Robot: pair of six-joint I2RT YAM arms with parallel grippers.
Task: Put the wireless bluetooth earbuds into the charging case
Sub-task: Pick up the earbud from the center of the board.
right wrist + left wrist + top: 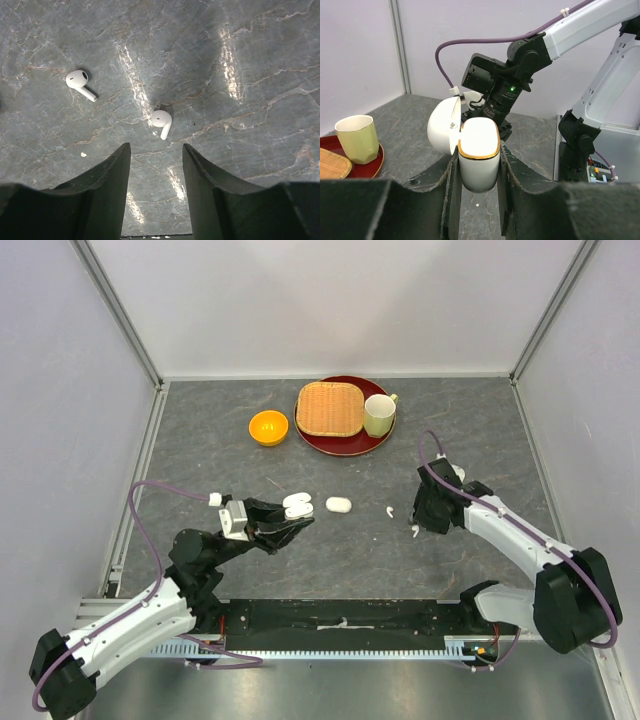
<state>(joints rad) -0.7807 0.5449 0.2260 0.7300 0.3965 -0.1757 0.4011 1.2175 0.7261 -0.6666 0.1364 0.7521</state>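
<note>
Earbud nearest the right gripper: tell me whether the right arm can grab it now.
Probably yes. The right gripper hangs open over that earbud, which lies centred just ahead of its fingers with nothing between. The other earbud lies well apart.

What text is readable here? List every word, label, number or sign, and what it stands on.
None can be read.
The charging case, the earbuds, the cup and the orange bowl show no markings.
Any print on the small board is too small to read.
</note>
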